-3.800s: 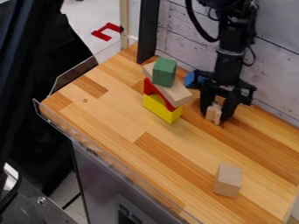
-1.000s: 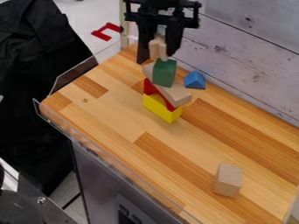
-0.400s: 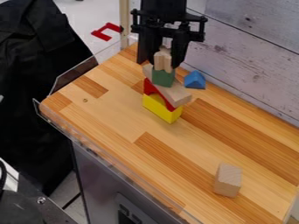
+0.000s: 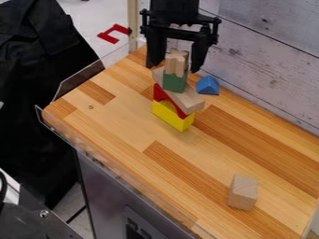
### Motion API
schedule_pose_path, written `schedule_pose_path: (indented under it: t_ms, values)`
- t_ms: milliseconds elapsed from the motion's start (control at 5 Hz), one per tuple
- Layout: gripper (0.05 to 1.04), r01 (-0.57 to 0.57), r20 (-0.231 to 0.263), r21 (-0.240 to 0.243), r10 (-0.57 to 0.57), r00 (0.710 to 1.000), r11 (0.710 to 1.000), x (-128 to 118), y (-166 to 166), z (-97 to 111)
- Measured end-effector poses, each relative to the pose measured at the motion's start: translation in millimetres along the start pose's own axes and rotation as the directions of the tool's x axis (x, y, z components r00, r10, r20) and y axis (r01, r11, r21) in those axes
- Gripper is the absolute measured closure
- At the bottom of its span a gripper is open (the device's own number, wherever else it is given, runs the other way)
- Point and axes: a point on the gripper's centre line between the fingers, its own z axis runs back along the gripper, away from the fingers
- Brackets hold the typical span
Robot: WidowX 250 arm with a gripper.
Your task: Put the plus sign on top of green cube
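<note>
1. The striped light-brown wooden table (image 4: 121, 119) runs from far left to near right. A clear plastic guard (image 4: 120, 171) lines its near-left edge; a pale plank wall (image 4: 274, 74) rises behind its far-right edge.
2. The grey metal front (image 4: 103, 189) below the near-left edge carries a dark panel (image 4: 134, 228) with pale marks.
3. The black two-finger end effector (image 4: 175, 68) hangs over the far part of the table, open, one finger on each side of the tower's top. A moment ago its fingers stood closer in on the plus; they have since spread, with a gap on either side.
4. The tower stands toward the far left: a yellow block (image 4: 181, 123) at the bottom, a red arched block (image 4: 160, 94) on it, then a light wooden plank (image 4: 189, 101) lying across.
5. A light wooden block (image 4: 243, 192) stands near right, well apart from the tower, with bare tabletop between.
6. The green wooden cube (image 4: 175, 83) rests on the plank.
7. The light wooden plus sign (image 4: 177, 63) sits upright on the cube, as it did just before the fingers parted.
8. A blue triangular block (image 4: 207, 86) lies right of the tower, near the wall.
</note>
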Motion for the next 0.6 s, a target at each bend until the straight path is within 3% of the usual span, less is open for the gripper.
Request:
schedule_pose_path:
  t_ms: [400, 600]
  values:
    - [0.083, -0.003, 0.033, -0.001, 0.003, 0.999, 1.0, 5, -3, 12]
    - [0.083, 0.086, 0.104, 0.05, -0.091, 0.99, 0.995, 1, -25, 40]
